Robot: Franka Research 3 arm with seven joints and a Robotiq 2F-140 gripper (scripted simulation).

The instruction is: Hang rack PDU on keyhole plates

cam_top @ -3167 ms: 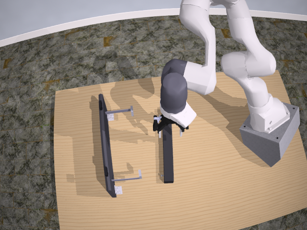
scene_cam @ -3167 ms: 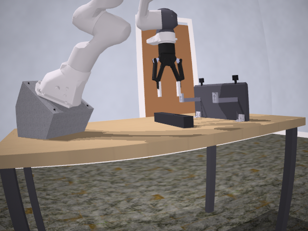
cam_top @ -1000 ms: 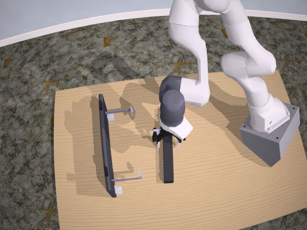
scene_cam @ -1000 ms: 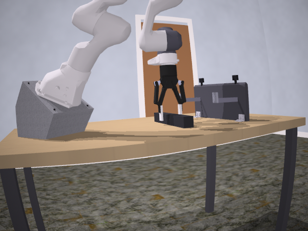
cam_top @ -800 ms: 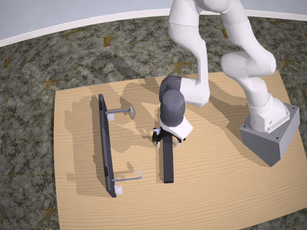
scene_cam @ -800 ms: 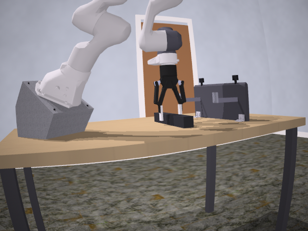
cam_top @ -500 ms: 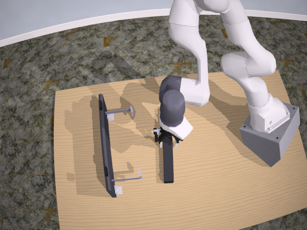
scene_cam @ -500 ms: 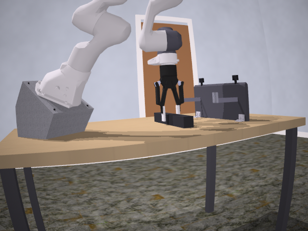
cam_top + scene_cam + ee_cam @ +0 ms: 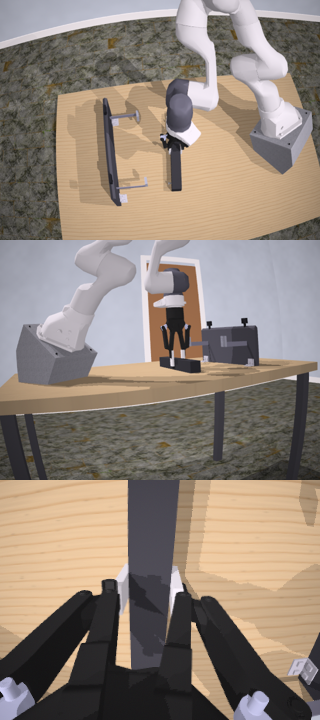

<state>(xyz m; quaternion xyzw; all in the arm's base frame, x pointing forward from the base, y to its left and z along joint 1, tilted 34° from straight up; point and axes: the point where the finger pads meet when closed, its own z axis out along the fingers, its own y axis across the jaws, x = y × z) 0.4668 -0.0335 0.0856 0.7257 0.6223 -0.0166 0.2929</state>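
Observation:
The rack PDU [image 9: 176,169] is a long dark bar lying flat on the wooden table; it also shows in the exterior view [image 9: 180,364] and in the wrist view [image 9: 154,540]. My gripper [image 9: 151,576] points straight down and is shut on the PDU, its white pads pressed on both long sides near the middle; it also shows in the top view [image 9: 172,147] and the exterior view [image 9: 176,355]. A small button [image 9: 169,183] sticks out of the PDU's side near its far end. The dark upright panel [image 9: 111,152] carries two keyhole plates on grey arms [image 9: 124,115] [image 9: 133,186].
The robot's grey base block [image 9: 283,144] stands at the table's right side. The upright panel [image 9: 230,344] has two black knobs on top and small white brackets [image 9: 123,198] at its foot. The table's edge runs close behind the panel.

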